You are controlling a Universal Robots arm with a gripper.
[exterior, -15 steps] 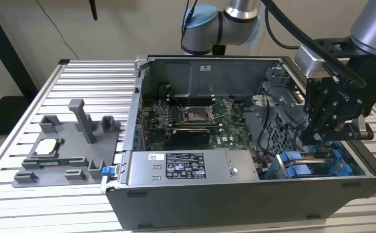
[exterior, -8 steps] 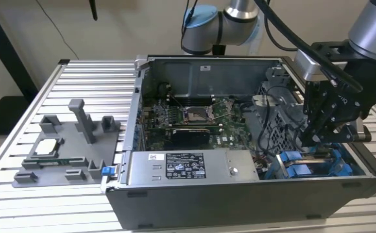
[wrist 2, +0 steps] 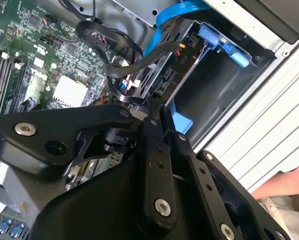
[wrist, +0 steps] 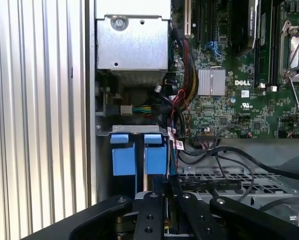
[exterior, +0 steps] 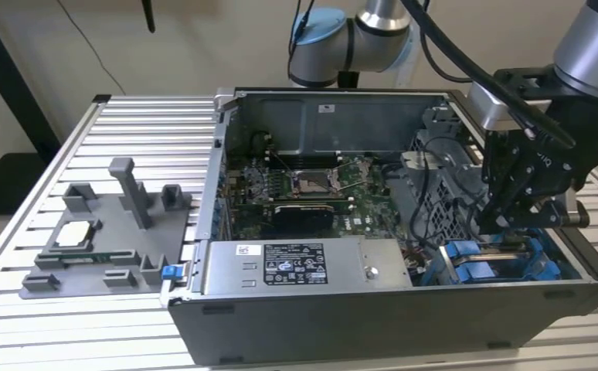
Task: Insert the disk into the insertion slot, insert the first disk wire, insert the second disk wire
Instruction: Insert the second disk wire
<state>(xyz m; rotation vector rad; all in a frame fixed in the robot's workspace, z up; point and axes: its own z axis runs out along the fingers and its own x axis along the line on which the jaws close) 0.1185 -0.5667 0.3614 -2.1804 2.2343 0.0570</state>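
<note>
While pincer (exterior: 527, 220) hovers above insertion slot (exterior: 500, 259), white label (exterior: 293, 265) unreadable.

Hand's (wrist 2: 157, 107) fingertips hidden among black cables (wrist 2: 120, 57) at slot (wrist 2: 217, 75).

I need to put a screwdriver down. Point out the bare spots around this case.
Bare slatted table lies behind the grey fixture tray, and in front of it toward the near edge. Inside the computer case it is crowded: motherboard, cables, power supply, and the gripper over the blue drive bay.

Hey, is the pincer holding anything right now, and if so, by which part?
Cannot be told. The pincer is down at the insertion slot, and its tips are hidden.
</note>
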